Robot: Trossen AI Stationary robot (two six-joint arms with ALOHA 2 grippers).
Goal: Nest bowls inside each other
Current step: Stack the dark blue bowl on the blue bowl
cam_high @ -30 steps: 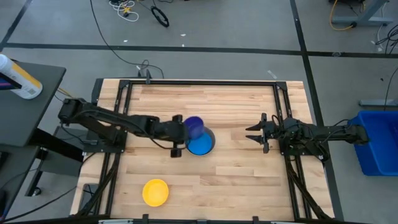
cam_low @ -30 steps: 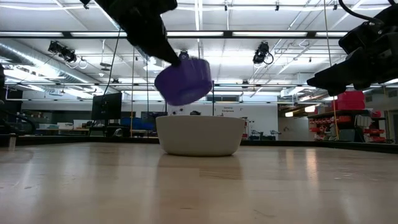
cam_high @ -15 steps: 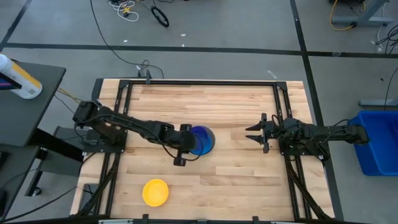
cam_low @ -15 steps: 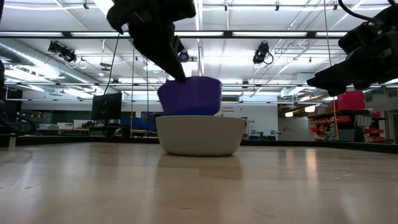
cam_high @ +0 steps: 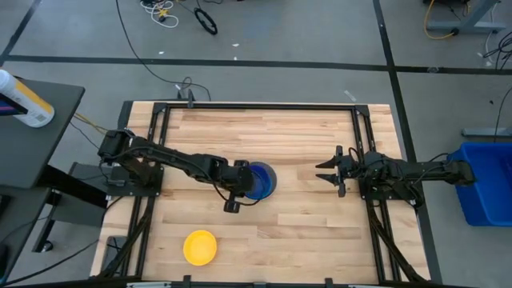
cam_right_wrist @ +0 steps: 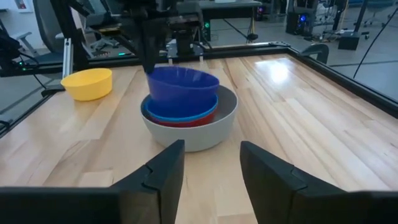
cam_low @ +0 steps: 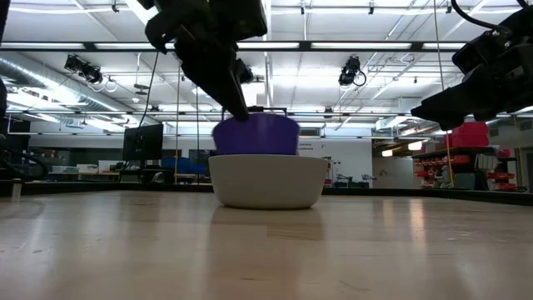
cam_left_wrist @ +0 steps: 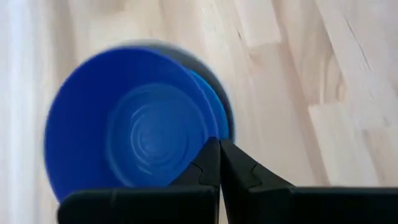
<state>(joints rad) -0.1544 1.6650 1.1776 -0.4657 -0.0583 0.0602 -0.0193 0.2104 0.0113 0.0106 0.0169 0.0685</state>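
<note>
A stack of bowls stands at the table's middle: the grey bowl outermost, with a red bowl and a light blue bowl inside it. The dark blue bowl is upright on top, its lower part down inside the stack and its rim well above the others. My left gripper is shut on it, reaching in from the left. The yellow bowl rests on its base alone near the front left. My right gripper waits open at the right, pointing at the stack. My left gripper pinches the dark blue bowl's rim on the side toward the table's front, one finger over the inner wall and the other on the outer wall. The fingers slant down from the left. Whether the bowl rests on the light blue one, I cannot tell.
Black frame rails run along the table's left and right sides. A blue bin stands off the table to the right, and a white bottle lies on a dark side table at the left. Bare wood lies at the far side and front right.
My left gripper has gone toward the table's front and down over the stack, tipping further downward. The dark blue bowl, tilted and held above the grey bowl a second ago, has turned upright and sunk into the stack. The gripper has stayed shut.
</note>
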